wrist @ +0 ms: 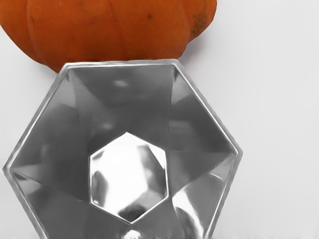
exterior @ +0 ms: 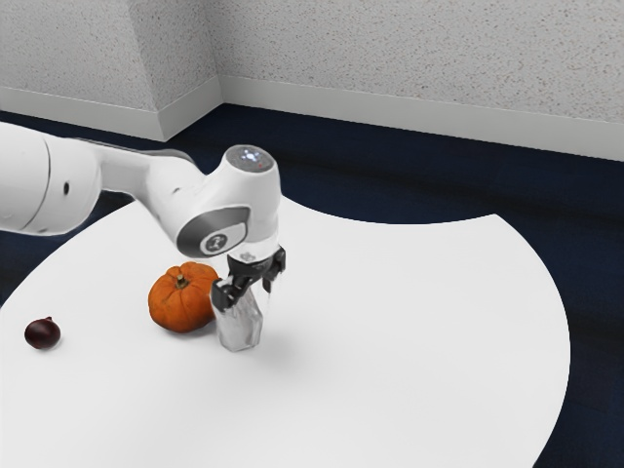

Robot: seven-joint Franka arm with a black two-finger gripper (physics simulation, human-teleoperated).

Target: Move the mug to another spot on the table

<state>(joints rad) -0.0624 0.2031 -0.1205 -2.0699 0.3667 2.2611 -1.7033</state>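
Mug [exterior: 240,327] stands upright directly beneath the gripper [exterior: 249,285] (pumpkin [exterior: 181,297] just beside it). Whether the gripper has closed cannot be determined.

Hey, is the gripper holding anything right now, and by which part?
Cannot tell. The gripper is down at the top rim of the silver mug, beside the pumpkin, but an actual hold is not visible.

Gripper [exterior: 248,286] (black), pointing down, held low
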